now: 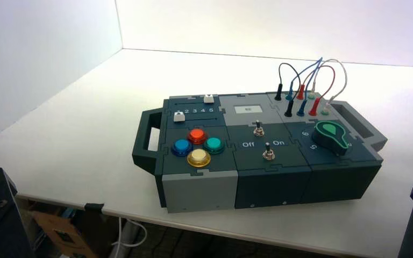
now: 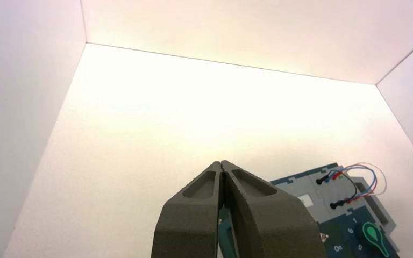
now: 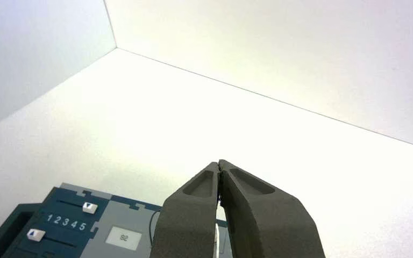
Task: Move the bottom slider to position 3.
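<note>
Here both pincers, left pincer and right pincer, sit closed, empty, seemingly well short of the bottom slider.

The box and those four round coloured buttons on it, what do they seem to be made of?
The box looks like matte plastic: dull teal and grey panels joined by jigsaw-like seams. The coloured buttons look like glossy, translucent plastic, catching bright highlights. Either could be something else.

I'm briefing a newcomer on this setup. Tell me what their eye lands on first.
The dark teal box mid-table draws the eye first, with its cluster of four coloured buttons at the front left and the looping wires at the back right. Next comes the green knob on its right end. Both wrist views have a shut claw at the bottom centre: left claw, right claw.
</note>
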Motion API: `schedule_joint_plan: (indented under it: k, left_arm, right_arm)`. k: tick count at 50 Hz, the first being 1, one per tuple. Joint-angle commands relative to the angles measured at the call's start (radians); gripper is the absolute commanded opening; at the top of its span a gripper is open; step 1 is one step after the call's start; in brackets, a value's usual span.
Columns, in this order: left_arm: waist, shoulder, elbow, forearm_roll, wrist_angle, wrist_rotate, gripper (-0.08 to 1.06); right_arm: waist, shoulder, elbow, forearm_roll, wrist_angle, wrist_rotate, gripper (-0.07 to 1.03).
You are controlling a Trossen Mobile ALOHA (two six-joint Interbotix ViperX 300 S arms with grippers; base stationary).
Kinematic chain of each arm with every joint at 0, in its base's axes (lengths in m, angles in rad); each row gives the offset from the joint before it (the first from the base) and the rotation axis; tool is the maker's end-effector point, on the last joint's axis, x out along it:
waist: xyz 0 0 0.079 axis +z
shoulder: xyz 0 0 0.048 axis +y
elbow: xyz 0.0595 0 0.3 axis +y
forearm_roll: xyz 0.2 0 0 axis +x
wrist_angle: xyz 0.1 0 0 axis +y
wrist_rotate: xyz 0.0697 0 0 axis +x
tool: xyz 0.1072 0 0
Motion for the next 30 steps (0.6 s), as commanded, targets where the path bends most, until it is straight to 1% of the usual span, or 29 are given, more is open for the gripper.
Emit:
schedule_joint_plan:
  k: [1,16,30]
  left_arm:
    - [-0.008,0.011,-0.012,0.002,-0.008,0.002,-0.03]
    - [-0.008,0.011,-0.020,-0.002,-0.006,-0.005,-0.03]
    - [-0.008,0.031,-0.034,-0.003,-0.015,-0.005,-0.03]
  right_arm:
    - [0.003,0.006,-0.017,0.003,-0.008,-0.002,-0.02]
    - [0.003,0.006,-0.018,0.011,-0.008,0.002,-0.02]
    - [0.003,0.003,-0.018,0.009,-0.008,0.000,-0.02]
